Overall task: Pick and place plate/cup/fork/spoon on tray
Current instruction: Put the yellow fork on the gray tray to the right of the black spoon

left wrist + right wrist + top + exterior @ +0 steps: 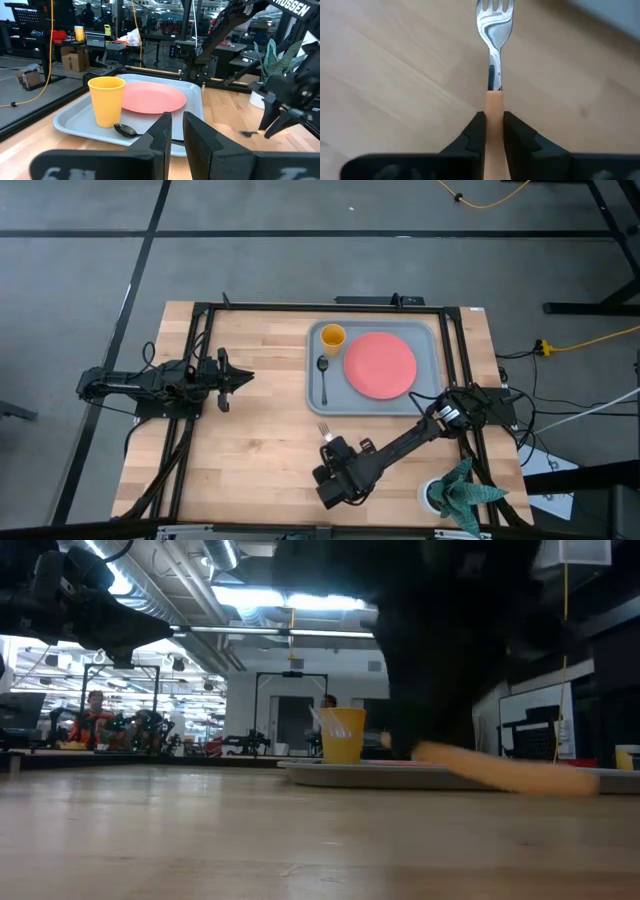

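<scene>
The grey-blue tray (312, 395) lies at the far right of the table. On it are the coral-red plate (380, 364), the yellow-orange cup (332, 336) standing upright, and the dark spoon (323, 375) lying between cup and tray edge. The fork (323, 429) is on the near side of the tray, its tines toward the tray. My right gripper (333, 448) is shut on the fork's handle. My left gripper (248, 377) hovers over the table's left half, shut and empty; its wrist view shows the cup (106, 100) and the plate (152, 96). My right gripper pinches the fork's orange-tan handle (494, 102) between its two fingers (478, 125), a little behind where the handle meets the metal neck. The fingers point steeply down across the fork, coming from above. The tines (494, 7) point away from the gripper. The fork is clear of the table.
A green plant in a white pot (455, 495) stands at the near right corner. A black metal frame (300, 308) borders the table. Bare wood (260, 430) lies between the two arms.
</scene>
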`<action>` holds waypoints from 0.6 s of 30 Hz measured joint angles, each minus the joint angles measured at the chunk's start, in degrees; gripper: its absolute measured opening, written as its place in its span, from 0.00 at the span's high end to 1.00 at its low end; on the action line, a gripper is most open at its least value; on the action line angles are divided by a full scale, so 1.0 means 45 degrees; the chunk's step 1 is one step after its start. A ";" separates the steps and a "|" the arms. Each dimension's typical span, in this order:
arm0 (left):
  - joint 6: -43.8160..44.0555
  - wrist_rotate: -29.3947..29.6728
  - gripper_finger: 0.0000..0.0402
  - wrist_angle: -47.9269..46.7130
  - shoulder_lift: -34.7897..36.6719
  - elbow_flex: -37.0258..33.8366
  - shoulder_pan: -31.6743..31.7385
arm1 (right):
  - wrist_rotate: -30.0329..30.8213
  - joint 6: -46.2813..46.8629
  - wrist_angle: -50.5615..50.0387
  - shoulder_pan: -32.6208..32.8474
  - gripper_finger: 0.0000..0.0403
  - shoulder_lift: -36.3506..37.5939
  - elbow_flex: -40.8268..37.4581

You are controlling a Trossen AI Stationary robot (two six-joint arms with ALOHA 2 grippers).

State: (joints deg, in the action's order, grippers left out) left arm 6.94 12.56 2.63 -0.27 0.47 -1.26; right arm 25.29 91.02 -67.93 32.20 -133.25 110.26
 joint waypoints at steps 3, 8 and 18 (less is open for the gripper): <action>0.0000 0.0000 0.90 0.0000 0.0001 0.0000 0.0000 | 0.1116 0.0090 -0.0163 0.0030 0.89 0.0000 0.0385; 0.0000 0.0005 0.90 0.0000 0.0004 -0.0005 0.0000 | 0.2202 0.1250 -0.1147 -0.0128 0.89 0.0005 0.0519; 0.0000 0.0000 0.90 0.0000 -0.0001 -0.0005 0.0005 | 0.1974 0.2211 -0.2652 -0.0756 0.89 0.0458 0.0505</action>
State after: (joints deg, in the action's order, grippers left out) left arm 6.94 12.56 2.63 -0.27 0.45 -1.23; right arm 34.17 100.97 -79.87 28.79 -131.19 112.53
